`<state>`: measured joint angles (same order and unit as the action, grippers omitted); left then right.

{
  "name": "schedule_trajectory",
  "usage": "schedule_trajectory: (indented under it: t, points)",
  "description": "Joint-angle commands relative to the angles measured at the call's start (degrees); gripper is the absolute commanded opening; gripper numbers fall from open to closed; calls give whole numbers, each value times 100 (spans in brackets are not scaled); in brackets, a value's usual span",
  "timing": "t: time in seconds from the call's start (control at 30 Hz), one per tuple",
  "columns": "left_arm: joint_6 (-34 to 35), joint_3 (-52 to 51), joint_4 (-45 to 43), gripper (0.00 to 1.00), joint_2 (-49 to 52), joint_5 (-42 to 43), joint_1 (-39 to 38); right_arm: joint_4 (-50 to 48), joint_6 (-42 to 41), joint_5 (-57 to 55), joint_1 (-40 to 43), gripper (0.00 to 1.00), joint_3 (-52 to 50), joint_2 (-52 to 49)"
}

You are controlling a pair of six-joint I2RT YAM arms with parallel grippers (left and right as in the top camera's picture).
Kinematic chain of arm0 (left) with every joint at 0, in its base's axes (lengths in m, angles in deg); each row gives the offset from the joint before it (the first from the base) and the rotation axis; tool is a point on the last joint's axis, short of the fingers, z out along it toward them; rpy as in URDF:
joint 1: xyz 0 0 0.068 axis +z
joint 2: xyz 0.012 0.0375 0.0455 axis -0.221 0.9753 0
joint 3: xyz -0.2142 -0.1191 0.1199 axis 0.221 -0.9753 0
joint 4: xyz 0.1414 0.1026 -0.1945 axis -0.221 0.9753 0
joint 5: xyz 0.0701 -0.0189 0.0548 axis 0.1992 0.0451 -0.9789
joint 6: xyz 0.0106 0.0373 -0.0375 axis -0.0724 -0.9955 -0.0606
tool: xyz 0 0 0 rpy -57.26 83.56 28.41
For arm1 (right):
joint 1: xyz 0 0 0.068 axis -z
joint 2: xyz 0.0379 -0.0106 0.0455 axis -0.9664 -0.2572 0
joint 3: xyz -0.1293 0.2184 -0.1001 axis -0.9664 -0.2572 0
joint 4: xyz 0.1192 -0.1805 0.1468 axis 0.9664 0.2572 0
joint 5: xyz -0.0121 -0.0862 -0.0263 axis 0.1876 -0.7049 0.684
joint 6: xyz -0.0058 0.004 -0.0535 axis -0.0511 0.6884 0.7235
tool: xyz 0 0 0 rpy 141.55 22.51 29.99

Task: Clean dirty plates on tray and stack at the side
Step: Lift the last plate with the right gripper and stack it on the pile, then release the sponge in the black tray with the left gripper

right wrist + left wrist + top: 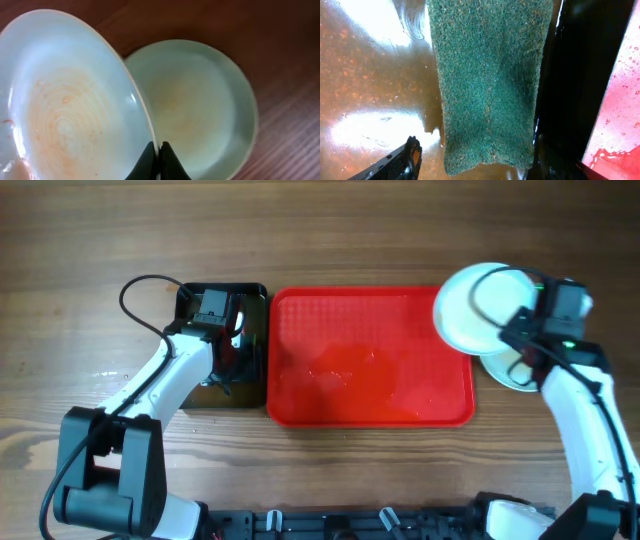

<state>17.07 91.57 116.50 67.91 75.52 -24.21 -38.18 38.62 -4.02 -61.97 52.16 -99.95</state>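
Right hand (159, 148) pinches the smeared plate (65, 105) by its rim, tilted over the second plate (200, 110) at frame right, apparently for stacking.

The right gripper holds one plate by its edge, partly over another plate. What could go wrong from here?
1. The right gripper pinches the held plate only at its thin rim, and the plate is tilted. It might slip or swing and strike the plate on the table beneath.
2. Faint orange rings show in the held plate's centre, so it may get stacked while not fully clean.
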Motion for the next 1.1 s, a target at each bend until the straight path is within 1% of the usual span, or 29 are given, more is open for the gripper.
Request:
schedule_trajectory:
  t: [0.0, 0.1, 0.2, 0.27, 0.33, 0.37, 0.4, 0.43, 0.47, 0.5, 0.57, 0.6, 0.63, 0.67, 0.7, 0.77, 0.83, 0.9, 1.0, 1.07]
  points:
    - [-31, 57, -17, 73, -11, -92, 33, 59, -323, 767, 855, 4, -155, -35]
    - [-31, 57, -17, 73, -11, -90, 33, 175, -304, 804, 1425, 4, -157, -245]
    - [-31, 57, -17, 73, -11, -92, 33, 243, -302, 800, 1639, 5, -157, -424]
    - [-33, 57, -17, 76, -11, -94, 33, 234, -304, 802, 1676, 22, -155, -450]
    - [-31, 57, -20, 86, -11, -94, 33, 245, -302, 809, 1674, 40, -155, -452]
    - [-31, 59, -31, 90, -11, -94, 33, 243, -240, 929, 1674, 44, -155, -450]
    - [-28, 59, -39, 92, -11, -94, 33, 236, -35, 1123, 1674, 45, -155, -450]
    - [-24, 66, -44, 96, -26, -94, 33, 214, 243, 1574, 1672, 46, -155, -450]
    - [20, 70, -74, 100, -98, -96, 33, 199, 623, 2312, 1672, 47, -155, -450]
    - [107, 70, -116, 100, -177, -101, 35, 203, 765, 2715, 1648, 48, -155, -450]
    - [310, 70, -260, 100, -417, -142, 61, 219, 1012, 3200, 1515, 57, -149, -444]
    - [424, 70, -356, 100, -581, -142, 92, 229, 1141, 3329, 1327, 65, -133, -437]
    - [562, 70, -439, 100, -723, -142, 133, 262, 1235, 3329, 1119, 70, -96, -417]
    - [734, 70, -520, 100, -863, -144, 197, 323, 1423, 3324, 820, 80, -15, -407]
    - [846, 70, -562, 100, -942, -142, 249, 374, 1620, 3318, 535, 99, 79, -407]
    - [1141, 74, -579, 100, -1038, -160, 363, 588, 1921, 3056, -160, 100, 363, -407]
    - [1158, 74, -531, 100, -1097, -160, 413, 907, 2347, 2627, -850, 100, 754, -409]
    - [1161, 76, -317, 100, -1209, -157, 417, 1316, 2422, 2277, -1322, 99, 1078, -404]
    - [1204, 76, 372, 100, -1565, -157, 417, 1733, 2385, 2275, -1694, 99, 1191, -256]
    - [1305, 68, 1117, 100, -2004, -212, 417, 1947, 2308, 2345, -1784, 100, 1165, -74]
